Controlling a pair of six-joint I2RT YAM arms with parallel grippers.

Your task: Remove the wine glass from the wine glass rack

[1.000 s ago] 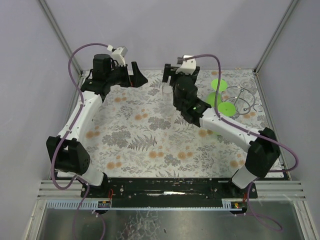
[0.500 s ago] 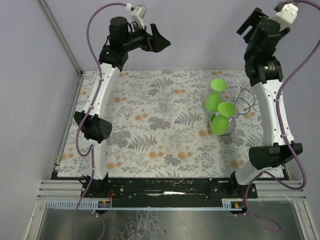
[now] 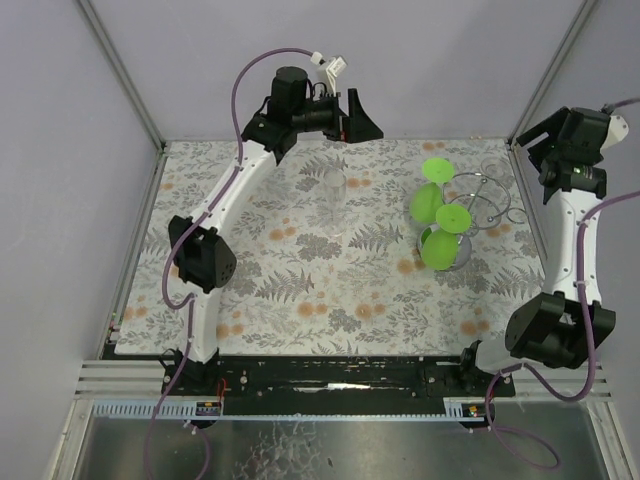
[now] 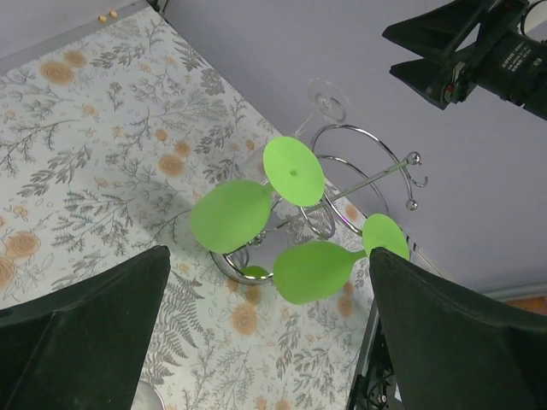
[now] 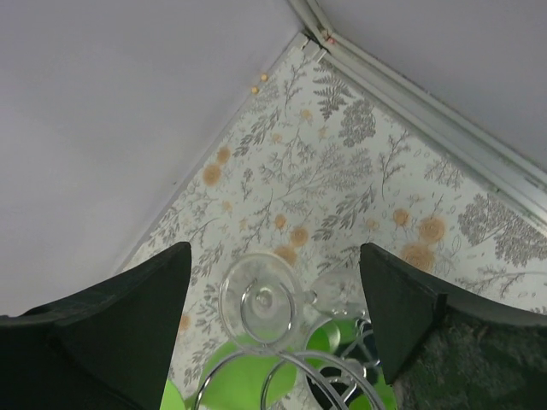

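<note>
Both jaws gape empty, well clear of the looped silver-wire wine glass rack [image 4: 367,181].

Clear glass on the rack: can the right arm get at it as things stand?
Probably yes: the right gripper is open above the rack, the clear glass sits below it, and nothing lies between them.

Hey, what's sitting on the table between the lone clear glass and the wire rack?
Nothing. The top view shows only bare flowered tablecloth between the clear glass and the wire rack with its green glasses.
</note>
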